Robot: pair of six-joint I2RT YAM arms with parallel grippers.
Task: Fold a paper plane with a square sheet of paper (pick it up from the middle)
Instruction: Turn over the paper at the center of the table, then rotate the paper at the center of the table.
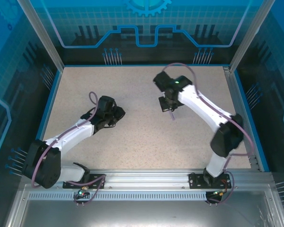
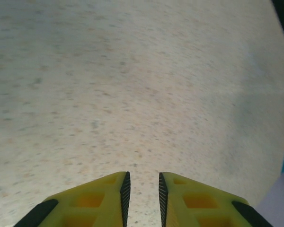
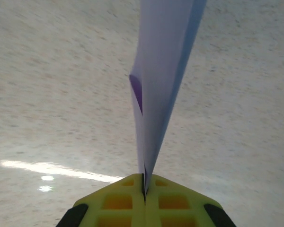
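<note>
The paper plane (image 3: 162, 71) is a narrow fold of pale lavender paper, seen edge-on and running up from my right gripper (image 3: 144, 183), which is shut on its lower end. From above, the right gripper (image 1: 167, 107) hangs over the middle-right of the table, and a thin lavender sliver of the paper plane (image 1: 173, 115) pokes out below it. My left gripper (image 1: 116, 114) sits left of centre, low over the table and apart from the paper. In the left wrist view the left gripper (image 2: 142, 189) stands slightly open, with bare table between its yellow fingers (image 2: 109, 198).
The speckled beige table (image 1: 132, 137) is bordered by a blue edge (image 1: 51, 99) and aluminium frame posts. A metal rail (image 1: 146, 177) carrying both arm bases runs along the near edge. A pale shape (image 2: 280, 203) shows at the lower right of the left wrist view.
</note>
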